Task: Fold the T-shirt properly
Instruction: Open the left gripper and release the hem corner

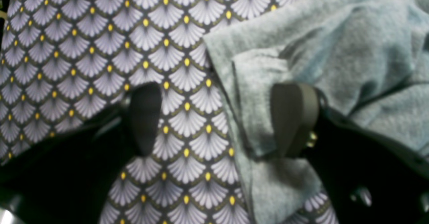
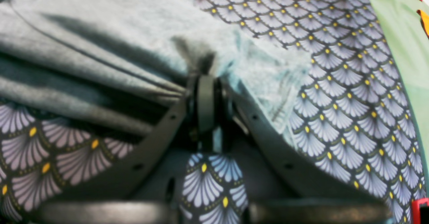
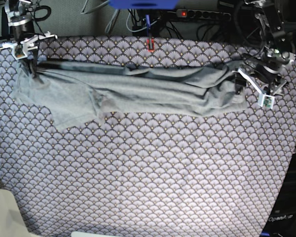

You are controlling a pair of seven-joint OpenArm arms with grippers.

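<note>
Right gripper (image 3: 30,66): at about ten o'clock on the table in the base view, pinched tight on a corner of the T-shirt (image 3: 138,91), cloth bunched between the closed pads in the right wrist view.
T-shirt: stretched in a long, rumpled band across the far half of the table cloth (image 3: 148,173), from ten o'clock to two o'clock; one flap hanging loose toward eight o'clock, ridges running lengthwise.
Left gripper (image 3: 250,88): at about two o'clock, spread wide, holding nothing; in the left wrist view one pad (image 1: 144,118) over bare table cloth, the other pad (image 1: 294,118) over the shirt's layered edge.
Step in hand: judged to be taking hold of the free end so both ends can be lifted and laid over together.
To do it well: lower until the hem sits deep between the pads, catching every layer at the edge, not just the top one.
Also: close on shirt alone, leaving the table cloth out of the pinch.
Also: keep the far corner gripped and the band lightly taut, so the fold line comes out straight.
Risk: a shallow bite letting the lower layer slip and the fold skew.
</note>
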